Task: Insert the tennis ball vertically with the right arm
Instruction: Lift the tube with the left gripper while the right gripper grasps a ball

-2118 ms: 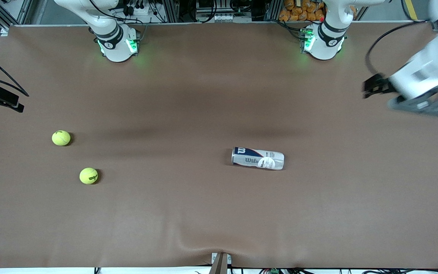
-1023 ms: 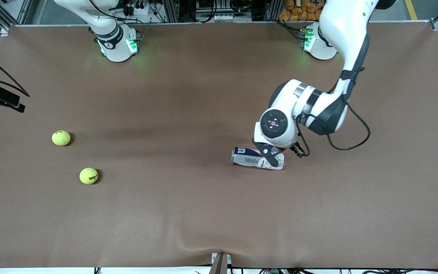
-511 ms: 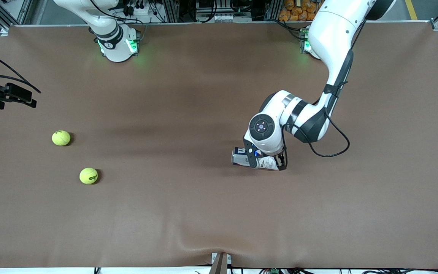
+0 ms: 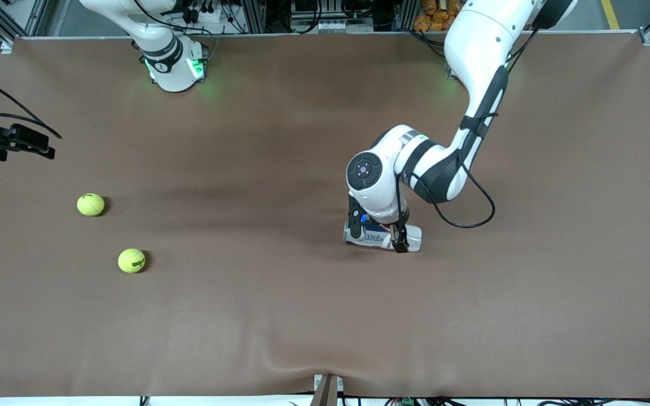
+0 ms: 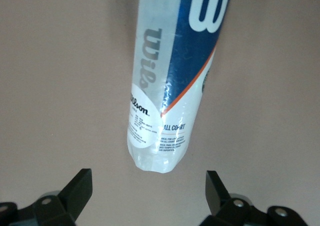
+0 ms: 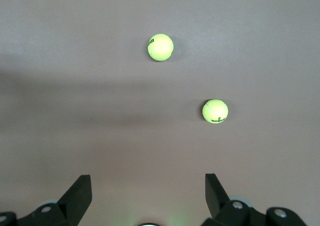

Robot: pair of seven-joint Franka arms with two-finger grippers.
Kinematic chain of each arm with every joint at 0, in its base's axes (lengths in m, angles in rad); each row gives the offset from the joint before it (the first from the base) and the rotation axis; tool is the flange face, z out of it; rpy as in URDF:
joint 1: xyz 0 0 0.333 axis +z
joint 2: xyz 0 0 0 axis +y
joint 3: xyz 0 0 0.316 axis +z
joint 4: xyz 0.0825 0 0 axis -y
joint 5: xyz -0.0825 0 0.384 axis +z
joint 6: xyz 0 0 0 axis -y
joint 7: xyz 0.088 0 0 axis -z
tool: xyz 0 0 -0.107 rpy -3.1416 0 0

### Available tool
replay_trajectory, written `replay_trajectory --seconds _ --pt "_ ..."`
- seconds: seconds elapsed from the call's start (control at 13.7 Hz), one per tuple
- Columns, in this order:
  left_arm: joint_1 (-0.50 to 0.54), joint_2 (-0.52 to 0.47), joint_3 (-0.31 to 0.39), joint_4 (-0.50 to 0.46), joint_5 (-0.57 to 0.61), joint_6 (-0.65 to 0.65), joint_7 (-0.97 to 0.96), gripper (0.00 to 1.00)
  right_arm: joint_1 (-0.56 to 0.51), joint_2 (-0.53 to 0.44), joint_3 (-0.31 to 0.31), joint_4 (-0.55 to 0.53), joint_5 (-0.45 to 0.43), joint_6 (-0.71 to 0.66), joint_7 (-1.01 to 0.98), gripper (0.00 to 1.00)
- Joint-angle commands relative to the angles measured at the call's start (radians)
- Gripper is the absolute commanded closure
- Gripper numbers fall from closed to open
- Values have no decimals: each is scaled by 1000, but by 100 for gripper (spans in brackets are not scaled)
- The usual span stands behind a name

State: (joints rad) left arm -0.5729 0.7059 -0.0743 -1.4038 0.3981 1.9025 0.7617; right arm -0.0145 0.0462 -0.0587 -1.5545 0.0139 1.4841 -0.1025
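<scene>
Front view: can (image 4: pixel 412 238) lies on its side on the brown table (image 4: pixel 302 316), centre-right of frame. The left arm's wrist covers most of it; only both ends and part of the label show. Left gripper (image 4: pixel 376 232) is down over the can, fingers spread wide, one on each side, not clamped. In the left wrist view the can (image 5: pixel 167 86) runs off the top edge of the frame, and both fingertips (image 5: pixel 80 186) stand clear of it.

Two tennis balls sit at mid-left: ball A (image 4: pixel 91 204), ball B (image 4: pixel 132 260) lower in the frame, well apart.

Right gripper (image 4: pixel 14 144) is at the left edge, partly cut off. Its wrist view shows the fingers (image 6: pixel 77 193) spread, nothing between them, both balls (image 6: pixel 160 47) (image 6: pixel 215 111) below.
</scene>
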Motion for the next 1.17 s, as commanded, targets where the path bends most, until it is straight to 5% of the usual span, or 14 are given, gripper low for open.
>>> replay_trajectory --seconds 0.0,1.1 --pt "-21 30 5 16 16 1 25 0 19 -15 -4 -12 -23 7 -6 0" --pt "-56 87 13 12 45 -5 25 0 18 -14 -7 -62 -66 42 -2 0"
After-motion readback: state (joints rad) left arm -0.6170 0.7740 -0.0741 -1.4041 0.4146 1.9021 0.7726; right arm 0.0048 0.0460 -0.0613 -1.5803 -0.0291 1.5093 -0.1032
